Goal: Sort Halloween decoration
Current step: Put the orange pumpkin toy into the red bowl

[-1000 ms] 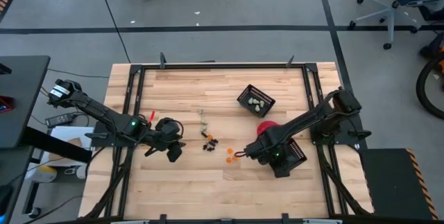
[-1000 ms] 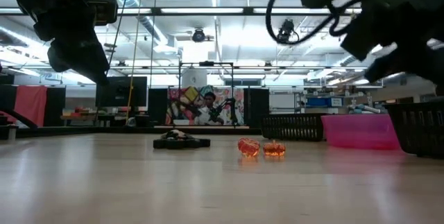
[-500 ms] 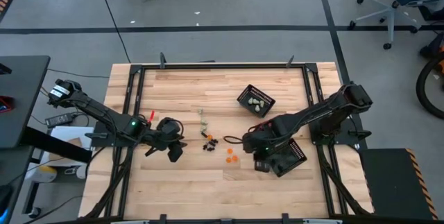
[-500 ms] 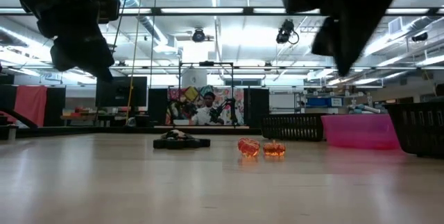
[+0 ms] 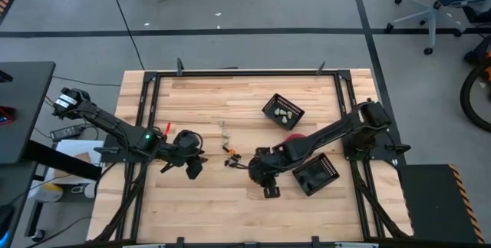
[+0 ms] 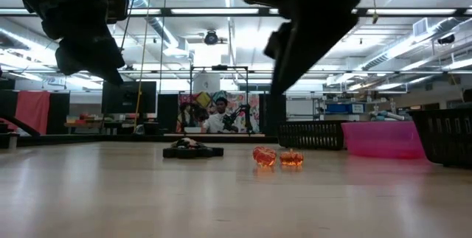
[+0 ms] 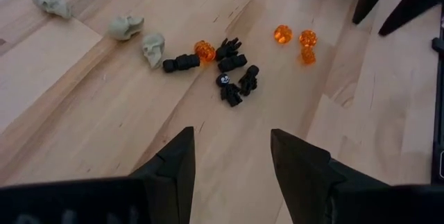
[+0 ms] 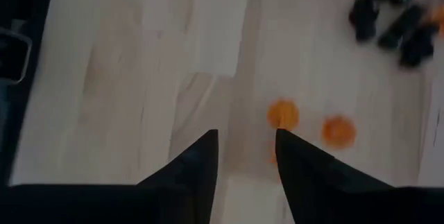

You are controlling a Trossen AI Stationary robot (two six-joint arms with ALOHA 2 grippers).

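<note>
Tiny trinkets lie on the wooden table's middle. Three orange pumpkins [image 8: 283, 113] [image 8: 338, 130] sit just ahead of my right gripper [image 8: 246, 151], which hovers open above them [image 5: 259, 171]. Black pieces [image 7: 232, 78] lie in a small heap [image 5: 230, 156] with one more orange pumpkin [image 7: 204, 49] beside them. Three pale skulls [image 7: 125, 26] lie farther off [image 5: 223, 129]. My left gripper [image 7: 232, 154] is open and hangs above the table's left part [image 5: 192, 162], pointing at the heap from a distance.
A black slatted basket [image 5: 282, 111] holding pale skulls stands toward the far right. A second black basket [image 5: 317, 175] sits under the right arm, with the pink bowl [image 5: 295, 137] beside it. Bare wood lies along the near edge. A person shows far behind in the room [image 6: 218, 113].
My right gripper has swung from beside the near basket toward the table's left and now hangs over the orange pumpkins. The trinkets have stayed where they were.
</note>
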